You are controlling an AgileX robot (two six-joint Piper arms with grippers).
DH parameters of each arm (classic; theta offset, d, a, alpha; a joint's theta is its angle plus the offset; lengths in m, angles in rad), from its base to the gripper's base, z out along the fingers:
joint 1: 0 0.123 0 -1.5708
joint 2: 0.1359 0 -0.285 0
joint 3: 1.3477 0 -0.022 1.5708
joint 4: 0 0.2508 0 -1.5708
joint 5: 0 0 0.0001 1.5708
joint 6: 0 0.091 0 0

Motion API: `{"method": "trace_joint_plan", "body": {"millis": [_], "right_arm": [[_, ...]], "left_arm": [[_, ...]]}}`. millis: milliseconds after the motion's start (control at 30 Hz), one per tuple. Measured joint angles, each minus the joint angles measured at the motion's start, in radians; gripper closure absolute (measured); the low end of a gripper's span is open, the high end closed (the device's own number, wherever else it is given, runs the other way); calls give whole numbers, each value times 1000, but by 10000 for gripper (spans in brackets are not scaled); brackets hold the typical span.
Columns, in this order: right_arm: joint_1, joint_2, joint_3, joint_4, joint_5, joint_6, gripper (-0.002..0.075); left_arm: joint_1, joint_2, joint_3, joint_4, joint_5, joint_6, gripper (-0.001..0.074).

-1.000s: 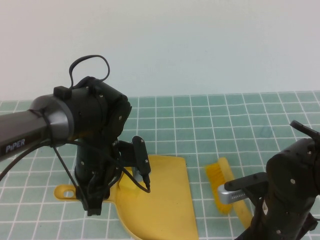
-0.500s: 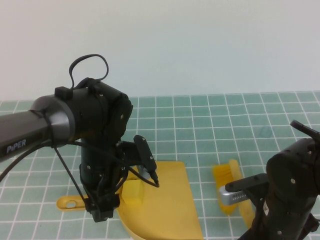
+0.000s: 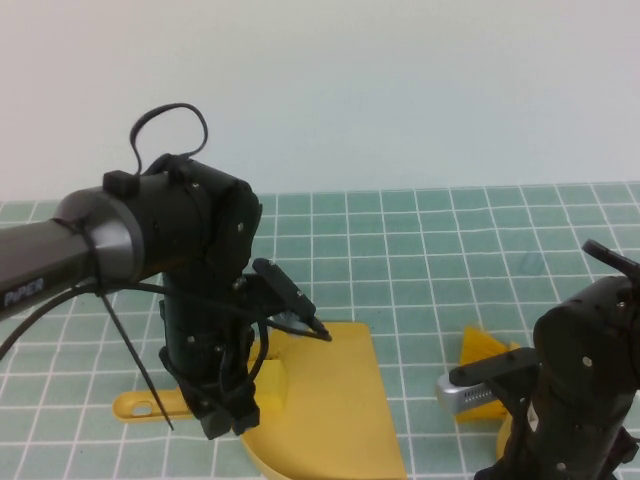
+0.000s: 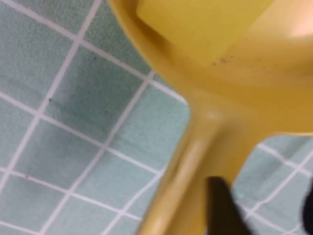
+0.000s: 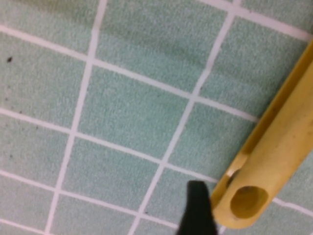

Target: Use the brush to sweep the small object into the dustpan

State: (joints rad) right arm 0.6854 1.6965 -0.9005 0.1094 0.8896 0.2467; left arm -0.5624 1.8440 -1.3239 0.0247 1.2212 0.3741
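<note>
The mustard-yellow dustpan [image 3: 330, 400] lies flat on the green grid mat, with the small pale-yellow cube [image 3: 271, 385] resting in the scoop by its back wall. The cube [image 4: 205, 24] also fills the far part of the left wrist view. My left gripper [image 4: 264, 215] hangs open over the dustpan's handle [image 4: 178, 176]; the handle lies beside one finger, and only mat shows between the two. The brush's bristles [image 3: 485, 352] poke out beside my right arm. My right gripper [image 5: 254, 220] is open around the holed end of the brush handle [image 5: 274, 161]; only one finger [image 5: 195, 210] shows.
The left arm [image 3: 190, 270] covers the dustpan's handle except for its hang-hole end [image 3: 135, 406]. The right arm [image 3: 580, 390] fills the near right corner. Green tiled mat [image 3: 440, 260] runs back to a pale wall.
The brush head slid right toward my right arm and tipped. The left wrist turned, the cube stayed in view in the scoop, and both grippers' jaws spread apart.
</note>
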Motion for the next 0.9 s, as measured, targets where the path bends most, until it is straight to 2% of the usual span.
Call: {"method": "trace_joint_plan", "body": {"millis": [67, 133, 233, 300, 400, 500, 767, 900], "right_arm": [[0, -11, 0, 0, 2, -23, 275], [0, -41, 0, -5, 4, -41, 410], [0, -109, 0, -24, -11, -51, 616], [0, -164, 0, -37, -30, -56, 680], [0, -273, -13, -109, -55, -50, 713], [0, -405, -36, -269, -76, 22, 722], [0, -836, 33, -908, -115, 420, 726], [0, -1001, 171, -1064, -136, 628, 727]], "left_arm": [[0, -22, 0, -25, 0, -5, 520], [0, -50, -3, -69, 2, -5, 640], [0, -94, -52, -137, 6, -14, 707], [0, -131, -104, -196, 6, -27, 723], [0, -186, -186, -291, 9, -61, 731], [0, -242, -252, -399, 13, -94, 735], [0, -349, -314, -468, 17, -85, 736], [0, -361, -314, -479, 20, -89, 736]]}}
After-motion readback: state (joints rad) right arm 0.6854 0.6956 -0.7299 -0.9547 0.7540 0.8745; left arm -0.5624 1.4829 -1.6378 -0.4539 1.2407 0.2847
